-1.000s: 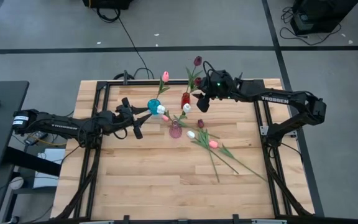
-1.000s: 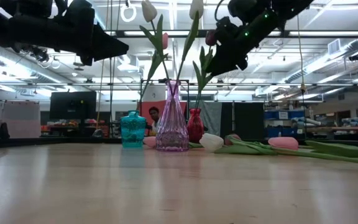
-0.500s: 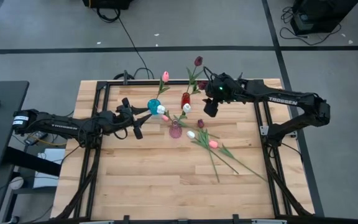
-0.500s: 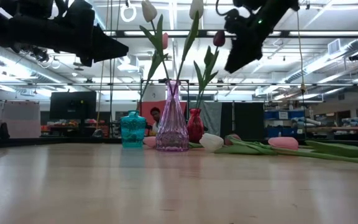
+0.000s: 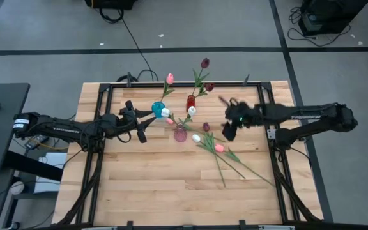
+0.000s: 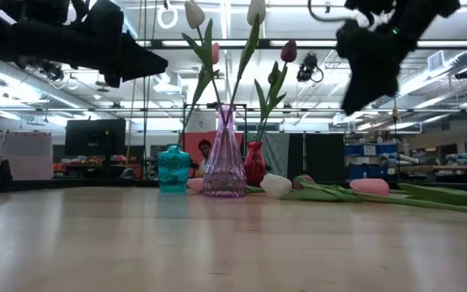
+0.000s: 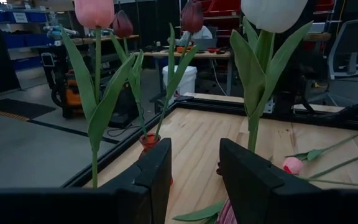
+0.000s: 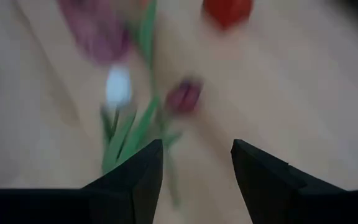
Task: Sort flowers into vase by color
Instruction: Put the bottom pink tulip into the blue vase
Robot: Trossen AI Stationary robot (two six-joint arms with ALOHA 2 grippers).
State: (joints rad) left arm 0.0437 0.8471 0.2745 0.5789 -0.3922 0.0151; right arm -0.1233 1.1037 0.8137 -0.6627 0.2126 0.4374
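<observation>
Maroon tulip (image 5: 204, 62) now stands free in the red vase (image 5: 190, 101); a second ago the right pincer (image 5: 229, 131) was right at that vase among the stems, and it has since pulled away toward the right side of the counter (image 5: 145, 185). It hangs above the loose stems with its fingers apart and nothing between them. Right wrist view looks down on a maroon head (image 8: 183, 96) and a white head (image 8: 118, 86) lying on the wood, so my read is placement done, next pick starting.

State of sort:
- red vase: two maroon heads up, second one (image 5: 209, 87) lower.
- teal vase (image 5: 158, 108): one pink tulip (image 5: 169, 78).
- pink glass vase (image 6: 224, 154): two white heads up in the low view.
- loose on counter: white (image 5: 196, 138), pink (image 5: 219, 147), maroon (image 5: 206, 127), stems fanned toward the front right. One more pink head (image 5: 169, 121) lies between the vases.

Left pincer (image 5: 136, 123) hasn't moved, parked left of the teal vase, fingers apart, empty; its camera sees the vases past them.

Judgement: about half done. The pink head is nearest to the right pincer, likely next. Risk: the loose stems overlap, so lifting one may drag a neighbour.
</observation>
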